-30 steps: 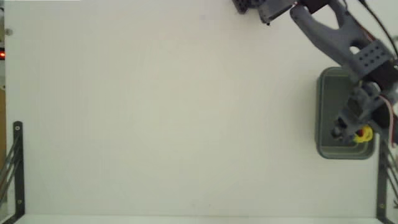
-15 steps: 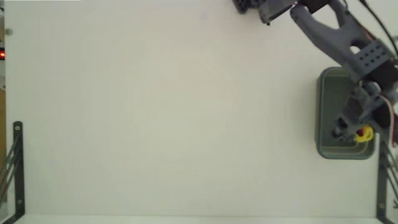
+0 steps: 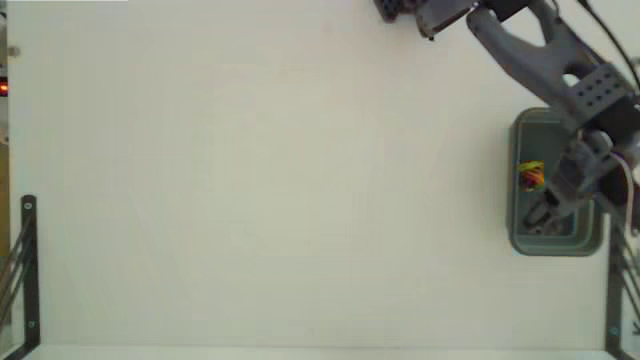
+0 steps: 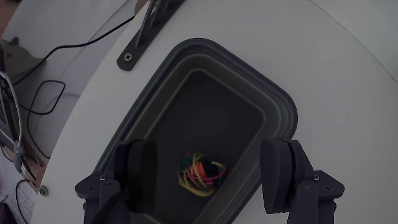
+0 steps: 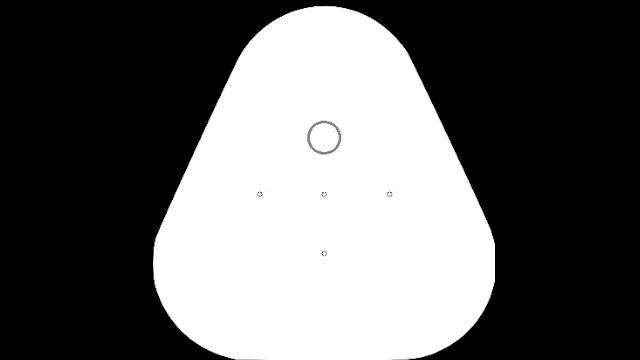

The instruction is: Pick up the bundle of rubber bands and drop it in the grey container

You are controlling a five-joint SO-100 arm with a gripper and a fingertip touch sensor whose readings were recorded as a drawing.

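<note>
Fixed view: the grey container (image 3: 520,205) sits on the white worktop (image 3: 280,190) at the right side of the picture, long axis running up and down. The arm (image 3: 530,50) enters from the top edge and reaches down over the container's right half. The hand (image 3: 548,218) hangs above the lower part of the tub.

The bundle of rubber bands (image 3: 530,176) lies inside the container, on its floor, near the left wall as this view shows it. Yellow, orange and red loops visible. It lies clear of the hand, up and to the left of it in the fixed view.

Wrist view: the hand (image 4: 208,171) looks down at a slant into the container (image 4: 273,93). Both fingers (image 4: 280,171) stand wide apart, one at each lower corner of the picture, with nothing between the pads. The bundle (image 4: 200,174) shows in the gap between them, but down on the dark floor of the tub, not touching either finger. Green, red, orange and yellow strands are tangled in one clump. Tub walls step down in ridges to the floor; the rim is thick with rounded corners.

Other items: a black metal bracket (image 4: 149,31) lies on the worktop just beyond the container's far corner in the wrist view. Black cables (image 4: 56,74) run past the worktop edge at left.
</note>
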